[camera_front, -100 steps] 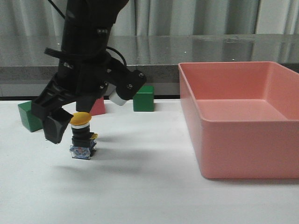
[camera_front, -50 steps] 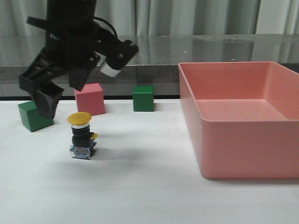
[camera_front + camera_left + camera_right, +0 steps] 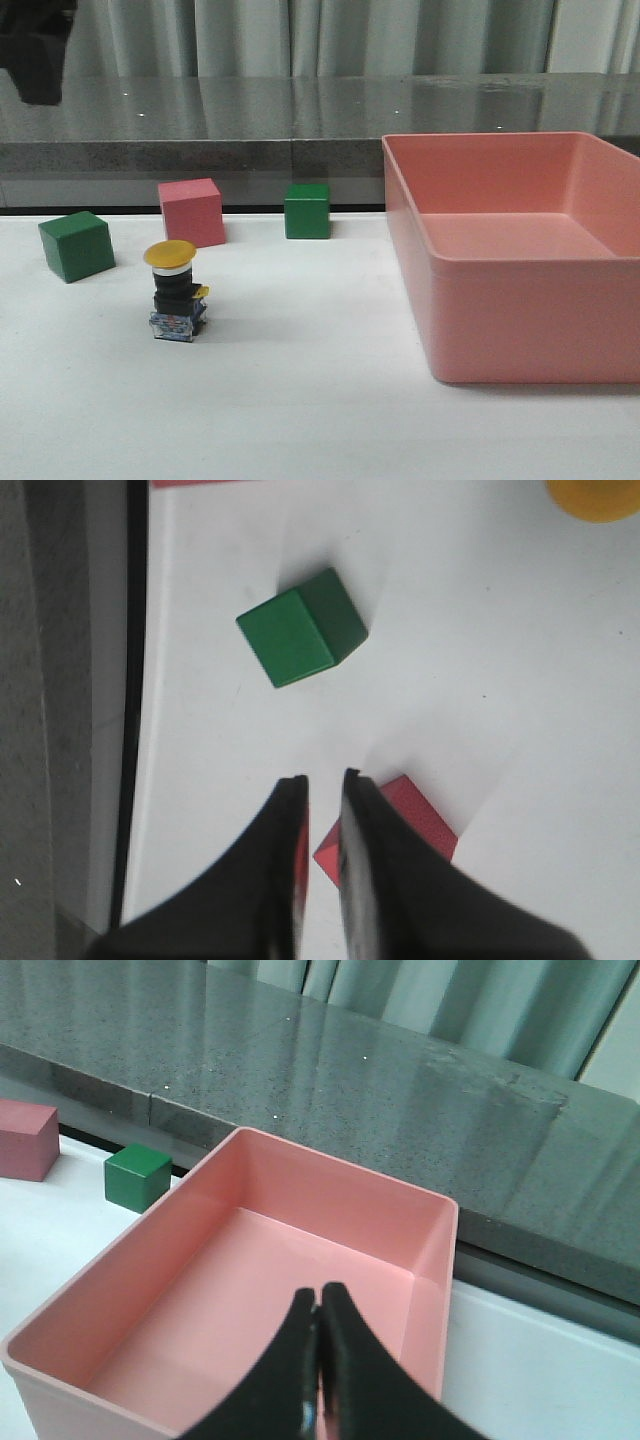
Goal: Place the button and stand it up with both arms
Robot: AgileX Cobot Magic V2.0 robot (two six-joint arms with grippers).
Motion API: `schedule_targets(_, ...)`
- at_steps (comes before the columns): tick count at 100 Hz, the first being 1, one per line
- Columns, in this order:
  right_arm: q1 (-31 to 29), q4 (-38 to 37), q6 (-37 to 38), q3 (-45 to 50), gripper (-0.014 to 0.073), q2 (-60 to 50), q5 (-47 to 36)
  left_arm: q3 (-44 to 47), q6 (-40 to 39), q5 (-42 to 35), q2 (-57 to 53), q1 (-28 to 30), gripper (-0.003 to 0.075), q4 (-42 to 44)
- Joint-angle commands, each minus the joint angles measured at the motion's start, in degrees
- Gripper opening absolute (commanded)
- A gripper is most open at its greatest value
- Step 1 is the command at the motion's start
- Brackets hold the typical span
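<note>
The left gripper [image 3: 322,778] had lifted clear of the button [image 3: 174,292] since 0.5 s before, when it hung just above the cap; only a dark corner of the arm [image 3: 35,50] showed in the front view. The button stood upright alone on the table [image 3: 300,400], well below the gripper. Its fingers were a narrow slit apart, gripping nothing, above 1 green cube [image 3: 300,627]. The right gripper [image 3: 319,1305] hung pressed together over the pink bin [image 3: 250,1310].

pale pleated curtains [image 3: 400,35] behind a speckled grey stone ledge [image 3: 300,110], white tabletop [image 3: 300,400] in front
</note>
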Motion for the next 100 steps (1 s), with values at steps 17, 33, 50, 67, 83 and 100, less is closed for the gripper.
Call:
schedule_targets(17, -0.31, 0.33, -0.02, -1.60, -0.0109, 0.02, -4.14, -1.23, -20.09, -9.23, -10.13, 7.96, -0.0019, -4.84)
schedule_targets(33, -0.31, 0.33, -0.02, -1.60, -0.0109, 0.02, -4.14, 5.12, -20.09, -22.09, -18.57, 11.69, -0.0019, -15.12)
schedule_targets(50, -0.31, 0.33, -0.02, -1.60, -0.0109, 0.02, -4.14, 19.95, -20.09, -37.17, -30.71, 11.78, -0.0019, -18.13)
schedule_targets(67, -0.31, 0.33, -0.02, -1.60, -0.0109, 0.02, -4.14, 37.23, -20.09, -49.74, -43.41, 11.85, -0.0019, -21.69)
schedule_targets(83, -0.31, 0.33, -0.02, -1.60, -0.0109, 0.02, -4.14, 52.02, -20.09, -58.88, -55.52, 11.85, -0.0019, -23.72)
schedule_targets(100, -0.31, 0.33, -0.02, -1.60, -0.0109, 0.02, -4.14, 63.20, -20.09, -62.06, -65.98, 11.85, -0.0019, -25.20)
